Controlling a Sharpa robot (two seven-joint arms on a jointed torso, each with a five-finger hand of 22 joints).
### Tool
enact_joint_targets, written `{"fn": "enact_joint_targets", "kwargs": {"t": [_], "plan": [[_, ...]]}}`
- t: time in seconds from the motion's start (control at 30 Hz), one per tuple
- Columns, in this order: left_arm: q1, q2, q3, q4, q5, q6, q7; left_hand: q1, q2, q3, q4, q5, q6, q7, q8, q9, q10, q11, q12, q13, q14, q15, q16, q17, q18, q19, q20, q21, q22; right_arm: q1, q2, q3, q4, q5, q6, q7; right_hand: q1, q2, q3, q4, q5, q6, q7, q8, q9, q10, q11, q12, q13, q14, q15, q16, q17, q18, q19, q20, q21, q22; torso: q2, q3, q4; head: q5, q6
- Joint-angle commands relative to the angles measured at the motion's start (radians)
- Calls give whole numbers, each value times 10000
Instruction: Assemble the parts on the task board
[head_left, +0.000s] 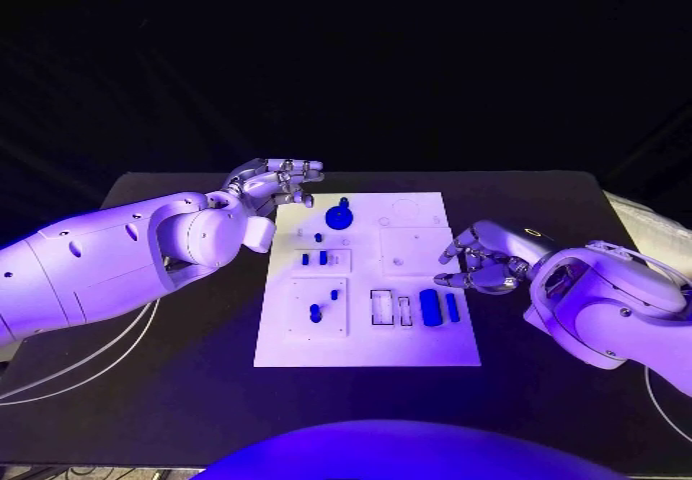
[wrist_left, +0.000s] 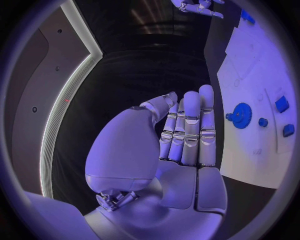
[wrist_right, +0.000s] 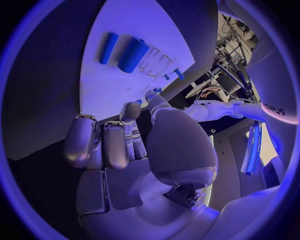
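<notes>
The white task board (head_left: 368, 345) lies in the middle of the black table. A blue gear (head_left: 339, 216) sits near its far left corner, and several small blue pieces (head_left: 323, 258) stand in its left recesses. A wide blue block (head_left: 431, 304) and a thin blue bar (head_left: 453, 306) lie near its right edge. My left hand (head_left: 274, 183) hovers off the board's far left corner with fingers stretched out and nothing in it; the left wrist view shows this hand (wrist_left: 181, 135) beside the gear (wrist_left: 240, 116). My right hand (head_left: 483, 268) is at the board's right edge, fingers loosely bent, holding nothing; the block (wrist_right: 134, 54) lies beyond its fingers (wrist_right: 115, 142).
White cables (head_left: 101, 360) trail over the table under my left arm. A pale object (head_left: 649, 225) lies at the table's right edge. Bare black table runs in front of the board and behind it.
</notes>
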Motion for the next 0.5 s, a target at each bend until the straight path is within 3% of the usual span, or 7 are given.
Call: {"fn": "enact_joint_targets", "kwargs": {"t": [0.03,0.3,0.5], "plan": [[0,0,3,51,-61,195,42,16,97,-67,10,-9,-9,20,55,-8,-82,13,36,-3,-83,5,-41,-13,114,-63,-22,-44,-15,-133,-44,-45,55,427,570,-1255,-57,151,-283,253,99,26,22,98,37,-98,34,724,915,568,-57,123,151,-139,10,11,66,94,-17,-5,-54,-13,1],[0,-20,-1,63,-64,199,32,16,97,-67,10,-9,-9,20,55,-8,-82,13,36,-3,-83,5,-41,-13,114,-63,-22,-44,-15,-447,273,-96,-94,478,781,-1714,-48,317,-855,750,129,-3,18,277,126,-43,26,1587,2128,575,-55,285,346,-147,-5,31,119,165,-9,-8,-12,-52,-7],[-1,-39,-9,58,-65,203,19,16,97,-67,10,-9,-9,20,55,-8,-82,13,36,-3,-83,5,-41,-13,114,-63,-22,-44,-15,-628,639,-104,-251,422,1005,-1831,28,401,-1233,1020,100,30,-4,426,215,286,-1,2448,3229,617,-61,503,680,-155,1,25,166,241,-3,-15,-24,-37,-20]]}}
